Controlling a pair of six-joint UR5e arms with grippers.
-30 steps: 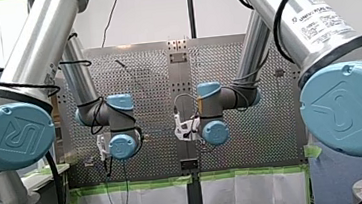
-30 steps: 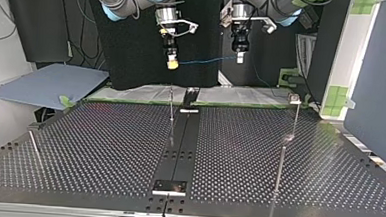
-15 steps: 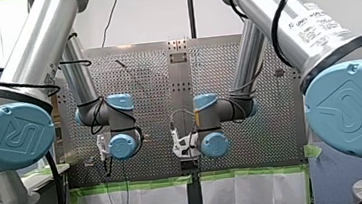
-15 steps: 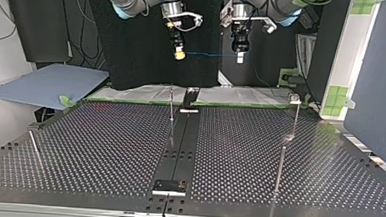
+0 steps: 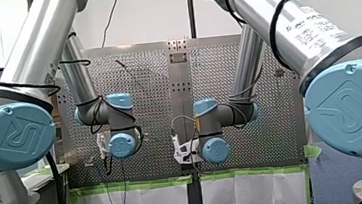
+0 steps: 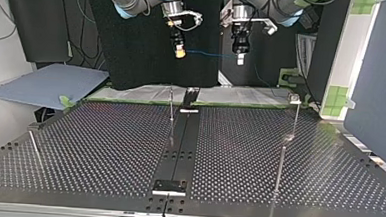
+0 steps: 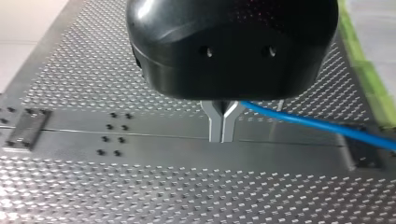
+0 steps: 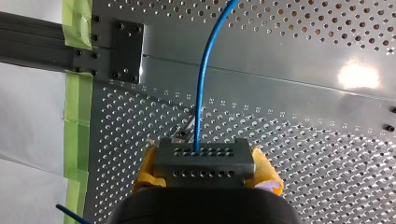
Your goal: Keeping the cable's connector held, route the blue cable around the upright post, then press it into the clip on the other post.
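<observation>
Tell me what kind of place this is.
Most likely a robotics lab bench: my left arm and my right arm over a perforated table with an upright post, green tape along its edge.

We see blue cable [image 6: 210,53] stretched level in air above upright post [image 6: 171,106], ending in grey connector [image 8: 204,162]; clip [image 6: 295,98] well apart.

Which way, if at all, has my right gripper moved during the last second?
Yes. In the top view my right gripper has risen and shifted to the view's right, no longer straight above the upright post.
</observation>
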